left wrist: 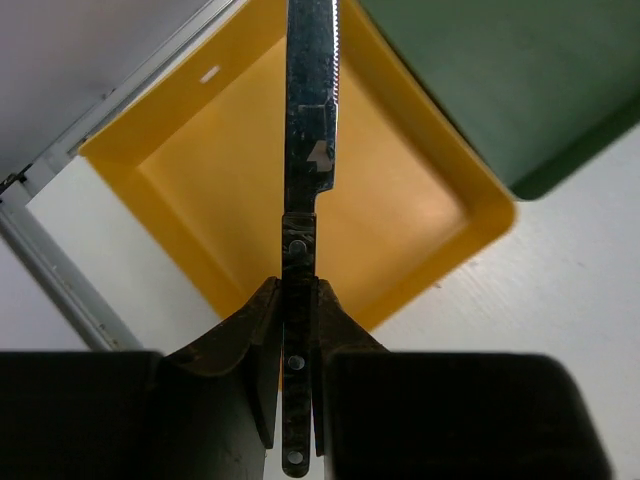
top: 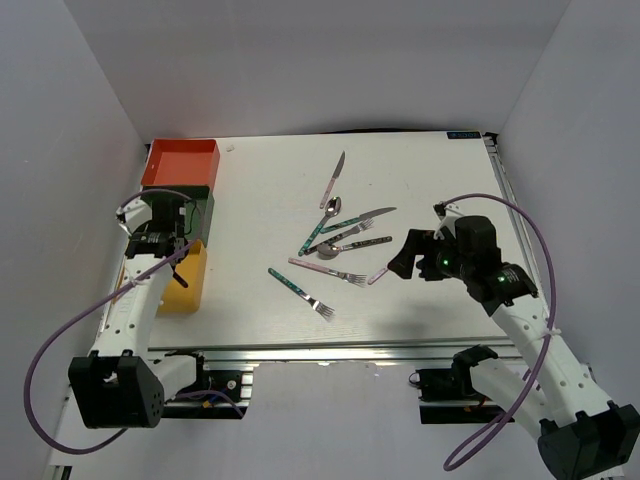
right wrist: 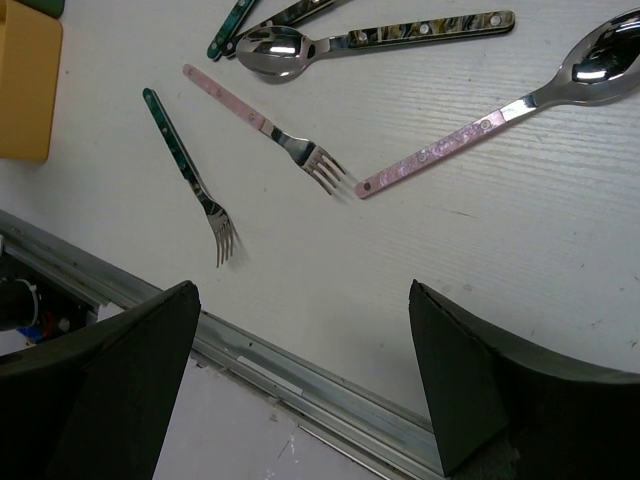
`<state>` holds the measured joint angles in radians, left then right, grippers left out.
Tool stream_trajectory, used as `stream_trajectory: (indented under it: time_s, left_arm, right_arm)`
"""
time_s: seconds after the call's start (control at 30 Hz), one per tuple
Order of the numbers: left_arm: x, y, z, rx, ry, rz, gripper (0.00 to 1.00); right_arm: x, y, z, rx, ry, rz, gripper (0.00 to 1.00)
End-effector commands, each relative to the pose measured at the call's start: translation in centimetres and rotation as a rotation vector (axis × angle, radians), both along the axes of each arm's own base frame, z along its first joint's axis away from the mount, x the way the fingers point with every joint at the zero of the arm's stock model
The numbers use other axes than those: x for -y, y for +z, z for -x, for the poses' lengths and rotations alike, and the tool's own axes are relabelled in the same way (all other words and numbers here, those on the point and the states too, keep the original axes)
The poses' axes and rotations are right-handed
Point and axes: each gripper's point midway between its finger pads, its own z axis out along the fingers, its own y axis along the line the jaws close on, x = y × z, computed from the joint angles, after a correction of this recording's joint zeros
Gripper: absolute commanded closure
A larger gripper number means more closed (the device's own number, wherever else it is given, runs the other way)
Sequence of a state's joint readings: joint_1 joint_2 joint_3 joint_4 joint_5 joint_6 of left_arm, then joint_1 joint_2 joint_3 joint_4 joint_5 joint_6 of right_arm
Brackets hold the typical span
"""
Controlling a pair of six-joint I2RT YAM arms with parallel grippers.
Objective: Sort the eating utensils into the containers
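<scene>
My left gripper is shut on a dark-handled knife. The blade hangs over the inside of the yellow bin, which also shows in the top view. The dark green bin and the orange-red bin stand behind it. My right gripper is open and empty above the table's near edge, its fingers wide apart. Ahead of it lie a teal fork, a pink fork, a pink-handled spoon and a dark-handled spoon.
More utensils lie mid-table: a pink-handled knife, a spoon, a teal-handled knife and a teal fork. A metal rail runs along the table's near edge. White walls enclose the table.
</scene>
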<state>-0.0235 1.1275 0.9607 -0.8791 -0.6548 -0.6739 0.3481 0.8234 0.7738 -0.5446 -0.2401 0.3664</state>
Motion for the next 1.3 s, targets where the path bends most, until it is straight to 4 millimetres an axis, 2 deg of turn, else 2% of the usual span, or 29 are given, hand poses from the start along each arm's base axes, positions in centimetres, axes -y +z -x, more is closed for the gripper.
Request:
stream_trajectory:
  time_s: [0.0,0.17,0.27,0.37,0.5,0.57,0.73,0.87,0.97,1.03,1.1,1.17,1.2,1.27]
  left_arm:
    - [-1.4,-0.9,0.8,-0.028,-0.001,0.017,1.0]
    - [-3.3,-0.8,0.1,-0.053,0.013,0.002,1.0]
    - [-4.2,-1.5,-0.3,-0.071,0.02,0.017,1.0]
    - [-4.0,-2.7,-0.7,-0.067,0.009,0.058,1.0]
    - [-3.3,-5.6,-0.7,-0.126,-0.024,0.113,1.0]
    - [-3.0,-6.1,-0.9,-0.117,-0.04,0.129,1.0]
    - [-2.8,-5.2,-1.2,-0.095,-0.057,0.127,1.0]
    - [-3.0,-5.3,-0.8,-0.113,-0.048,0.119,1.0]
    - [-3.2,-5.4,-0.5,-0.123,-0.033,0.115,0.89]
    - [-3.2,-5.3,-0.5,-0.126,-0.029,0.11,0.86]
    - [-3.2,-5.0,-0.4,-0.121,-0.027,0.109,0.76]
    - [-3.4,-4.8,-0.2,-0.12,-0.015,0.102,0.62]
    - [-3.6,-4.3,-0.1,-0.11,-0.004,0.089,0.48]
    - [-3.9,-3.9,0.2,-0.103,0.015,0.076,0.35]
  right_arm:
    - [-1.1,1.0,-0.6,0.034,0.042,-0.04,0.11]
    - [-2.1,1.0,-0.7,0.027,0.078,-0.057,0.11]
    - [-2.3,0.8,-0.8,0.023,0.08,-0.062,0.11]
    - [-2.6,0.8,-0.9,0.019,0.084,-0.064,0.11]
    - [-2.8,0.7,-1.0,0.012,0.085,-0.06,0.11]
    - [-2.9,0.7,-1.0,0.011,0.084,-0.058,0.11]
    - [-3.1,0.3,-0.9,0.005,0.079,-0.066,0.11]
    - [-3.3,0.0,-0.8,-0.003,0.082,-0.068,0.11]
    - [-3.4,0.1,-0.7,0.0,0.085,-0.066,0.11]
    - [-3.2,0.0,-0.7,0.002,0.081,-0.059,0.11]
    - [-3.2,0.0,-0.8,0.006,0.081,-0.054,0.11]
    - [-3.1,-0.1,-0.8,0.005,0.081,-0.05,0.11]
    - [-3.1,-0.1,-0.8,0.004,0.08,-0.049,0.11]
    - [-3.2,-0.1,-0.9,0.005,0.081,-0.051,0.11]
